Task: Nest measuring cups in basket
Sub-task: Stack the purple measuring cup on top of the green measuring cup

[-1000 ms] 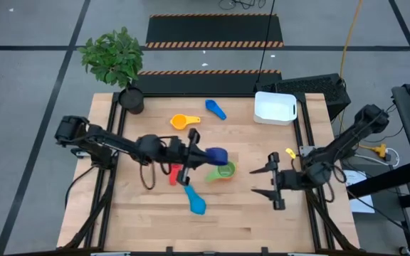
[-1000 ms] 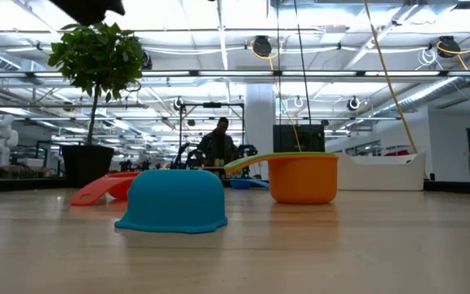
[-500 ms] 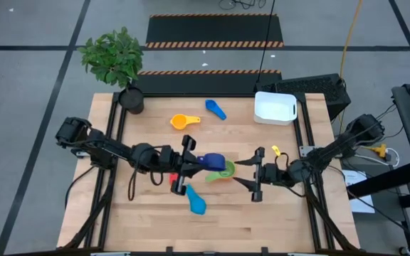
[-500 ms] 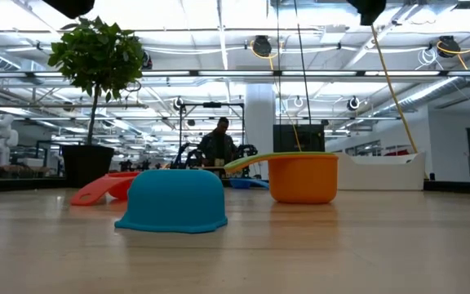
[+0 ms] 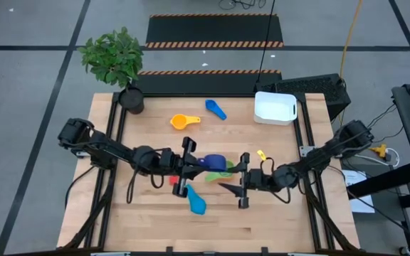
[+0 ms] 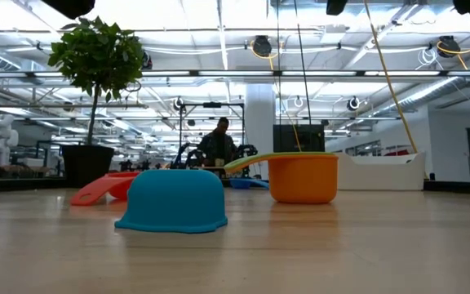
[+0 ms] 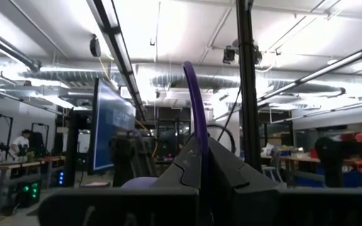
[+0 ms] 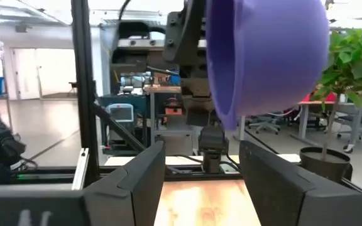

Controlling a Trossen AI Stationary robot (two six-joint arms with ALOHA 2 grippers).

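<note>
My left gripper (image 5: 195,163) (image 7: 200,160) is shut on the navy cup (image 5: 213,161) (image 8: 269,56), held on its side in the air over mid-table, above the green cup (image 5: 225,171). My right gripper (image 5: 226,178) (image 8: 203,179) stands open just right of the navy cup, with nothing between its fingers. A red cup (image 5: 173,178) shows partly under the left gripper. The light blue cup (image 5: 197,202) (image 6: 174,200) lies mouth down. The orange cup (image 5: 183,121), mid blue cup (image 5: 216,109) and yellow cup (image 5: 260,154) rest on the table. The white basket (image 5: 275,108) stands at the far right. My left gripper pinches the navy cup's thin flat handle (image 7: 195,119) between its two fingers. It comes from the table's left, slanting a little upward. The cup is lifted clear of the table, its bowl (image 8: 275,63) turned on its side beyond the fingertips.
A dark plant pot (image 5: 132,100) with a leafy plant stands at the far left corner. Black frame rails run along the table's left and right sides. Bare wood lies along the near edge. A person shows far off in the room in the low view.
My right gripper has gone toward the table's left, from near the right rail up to the navy cup, sinking slightly. My left gripper has swung a little toward the near edge with the navy cup, which stays lifted clear.
</note>
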